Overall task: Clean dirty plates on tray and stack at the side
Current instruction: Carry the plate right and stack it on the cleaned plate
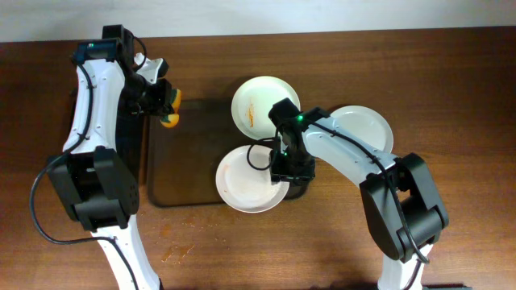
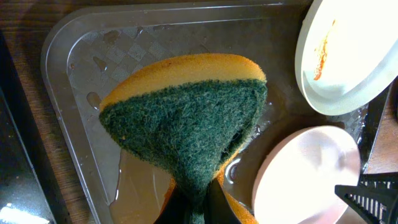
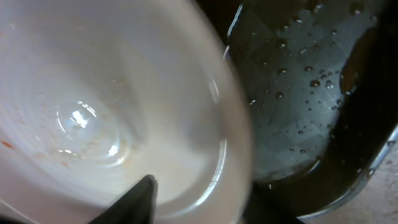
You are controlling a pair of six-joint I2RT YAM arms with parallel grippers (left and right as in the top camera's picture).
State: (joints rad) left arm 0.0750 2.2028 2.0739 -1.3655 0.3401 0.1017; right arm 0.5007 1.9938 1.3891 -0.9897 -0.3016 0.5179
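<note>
My left gripper [image 1: 160, 103] is shut on a yellow and green sponge [image 1: 170, 110] and holds it above the dark tray's [image 1: 185, 161] far left corner. In the left wrist view the sponge [image 2: 186, 118] fills the middle, pinched in the jaws [image 2: 198, 200]. A white plate with an orange stain [image 1: 260, 105] lies at the tray's far right. My right gripper [image 1: 288, 169] is closing on the right rim of a second white plate [image 1: 242, 184] at the tray's near right. In the right wrist view this plate [image 3: 93, 112] sits between the fingers [image 3: 199, 205] and shows faint reddish specks.
A clean white plate [image 1: 364, 126] lies on the wooden table right of the tray. The tray floor is wet, with drops and a puddle [image 3: 298, 81]. Orange smears mark the table [image 1: 179, 251] in front of the tray.
</note>
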